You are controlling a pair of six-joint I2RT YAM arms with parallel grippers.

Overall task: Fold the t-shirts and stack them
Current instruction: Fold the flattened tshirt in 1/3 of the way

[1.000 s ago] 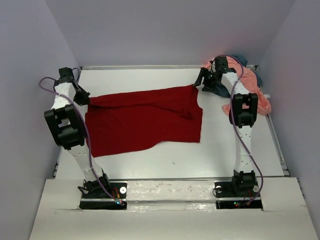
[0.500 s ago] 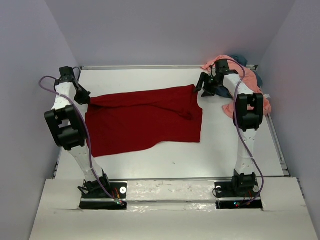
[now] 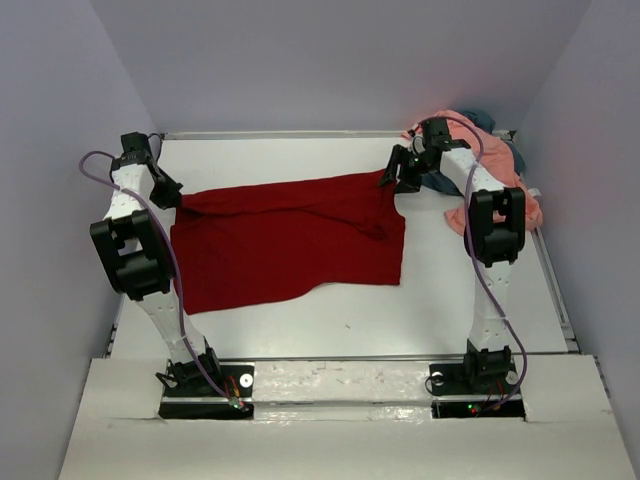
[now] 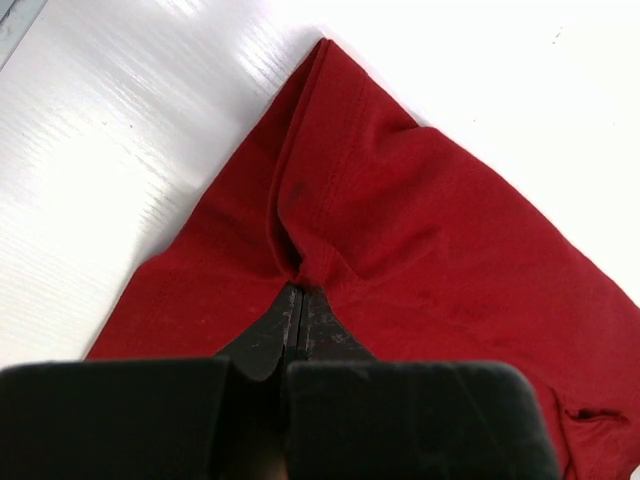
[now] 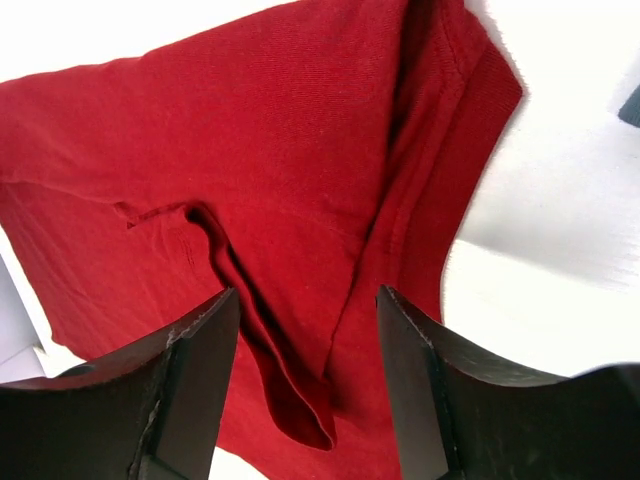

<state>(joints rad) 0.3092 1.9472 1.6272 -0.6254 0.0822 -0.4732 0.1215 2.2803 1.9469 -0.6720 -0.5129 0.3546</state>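
The dark red t-shirt [image 3: 290, 240] in the middle of the frame is showing one plain colour, without print. In the upper right, the salmon pink t-shirt [image 3: 528, 208] and the blue-grey t-shirt [image 3: 487, 119] are also looking plain. The table [image 3: 330, 320] is shining white. The left gripper [image 4: 300, 290] and the right gripper [image 5: 305, 295] are appearing black, and the cable [image 3: 92, 165] at the upper left is showing purple.

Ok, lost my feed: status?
Left pincer shut on red shirt. Right pincer open over its far-right corner. Pink shirt heaped far right.
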